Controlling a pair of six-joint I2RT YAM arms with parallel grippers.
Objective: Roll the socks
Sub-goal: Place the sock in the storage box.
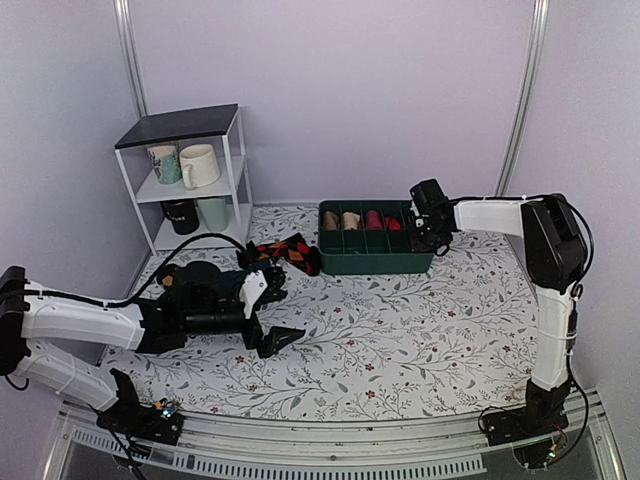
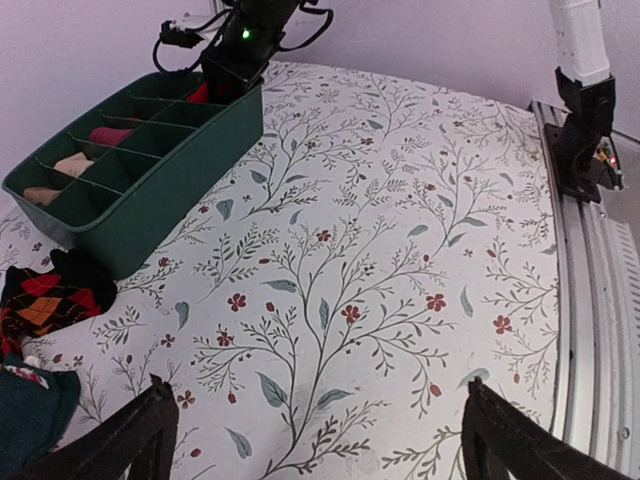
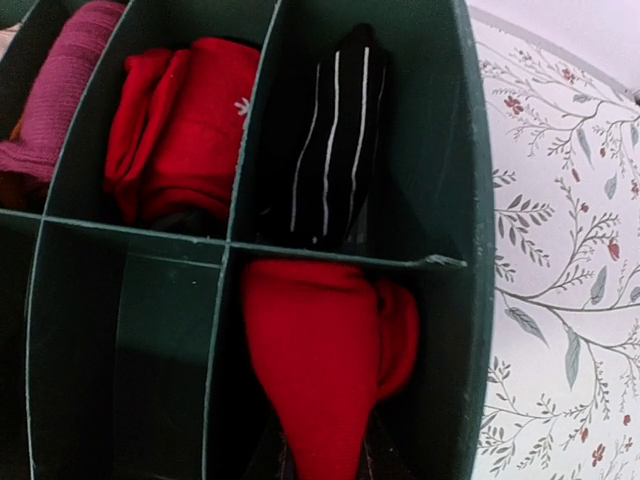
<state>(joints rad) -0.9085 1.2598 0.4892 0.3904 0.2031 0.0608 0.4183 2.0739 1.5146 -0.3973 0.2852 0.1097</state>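
Observation:
The bright red socks (image 3: 320, 350) are a soft bundle in the near right compartment of the dark green organizer box (image 1: 375, 262); they are hidden behind my right gripper in the top view (image 1: 393, 224). My right gripper (image 1: 432, 225) hangs over that end of the box, and its jaws (image 3: 325, 468) pinch the narrowed lower end of the bundle, the fingers mostly hidden by fabric. My left gripper (image 1: 275, 312) is open and empty low over the floral tablecloth, its fingers (image 2: 140, 430) spread wide apart.
Other compartments hold a red roll (image 3: 185, 125), a black striped sock (image 3: 335, 140) and a maroon roll (image 3: 60, 100). Orange-and-black argyle socks (image 1: 290, 250) and a dark teal sock (image 2: 30, 420) lie left of the box. A white shelf with mugs (image 1: 190, 180) stands back left.

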